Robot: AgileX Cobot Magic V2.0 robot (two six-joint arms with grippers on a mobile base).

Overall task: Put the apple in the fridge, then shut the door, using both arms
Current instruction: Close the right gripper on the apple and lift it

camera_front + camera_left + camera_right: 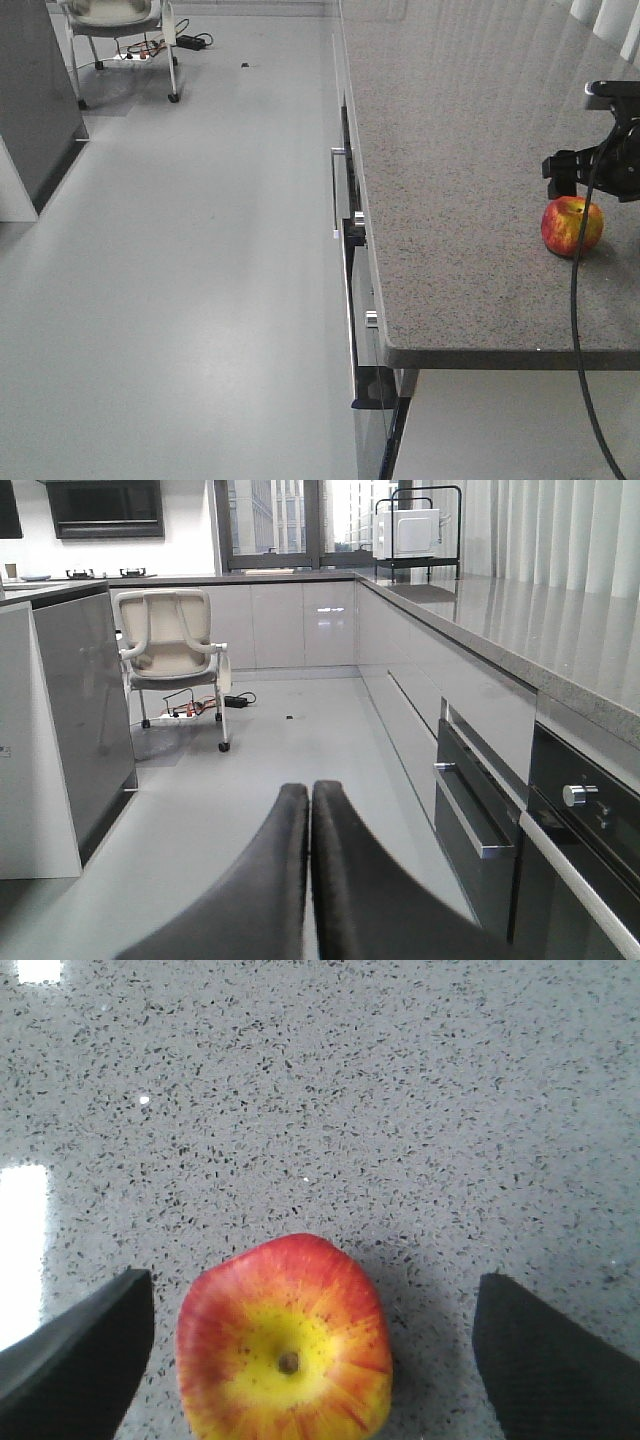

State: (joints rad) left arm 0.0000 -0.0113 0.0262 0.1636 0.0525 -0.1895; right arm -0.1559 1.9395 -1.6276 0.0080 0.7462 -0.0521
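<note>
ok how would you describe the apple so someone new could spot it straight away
Find the long speckled grey countertop on the right of the front view. Near its front end, under the open black right gripper, sits the apple. It is the one spot of colour on the stone: round, red with yellow streaks.

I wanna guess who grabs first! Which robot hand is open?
The right gripper: its fingers are spread wide beside the apple. The left gripper is pressed shut.
</note>
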